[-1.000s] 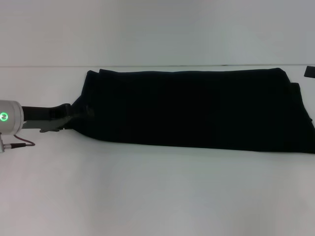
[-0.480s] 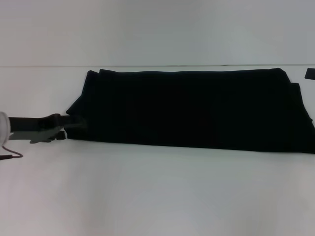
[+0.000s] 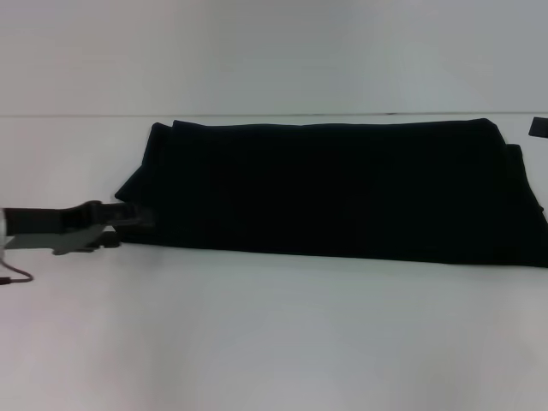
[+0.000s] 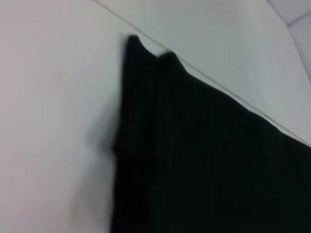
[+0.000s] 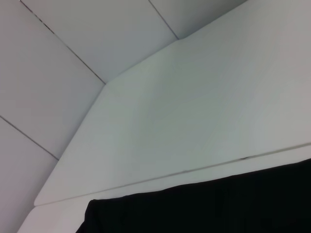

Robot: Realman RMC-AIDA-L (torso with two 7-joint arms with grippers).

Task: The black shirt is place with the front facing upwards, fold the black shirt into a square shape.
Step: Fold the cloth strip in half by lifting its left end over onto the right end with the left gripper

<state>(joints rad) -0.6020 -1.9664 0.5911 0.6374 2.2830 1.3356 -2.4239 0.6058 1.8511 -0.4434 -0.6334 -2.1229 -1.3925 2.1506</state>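
The black shirt [image 3: 334, 193] lies folded into a long band across the far half of the white table [image 3: 274, 334]. No letters or neck label show. My left gripper [image 3: 137, 214] reaches in low from the left, with its tips at the shirt's left end, near its lower corner. The left wrist view shows that end of the shirt [image 4: 194, 155] with a folded sleeve edge. A small dark piece at the right edge of the head view looks like my right gripper [image 3: 538, 127], beside the shirt's far right corner. The right wrist view shows the shirt's edge [image 5: 204, 208].
Behind the shirt runs a seam, with more white table beyond it. A thin cable [image 3: 15, 278] hangs by my left arm. Bare white table lies in front of the shirt and to its left.
My left gripper has drawn back to the left. The shirt's left end, raised a second ago, now lies spread flat and reaches farther left.
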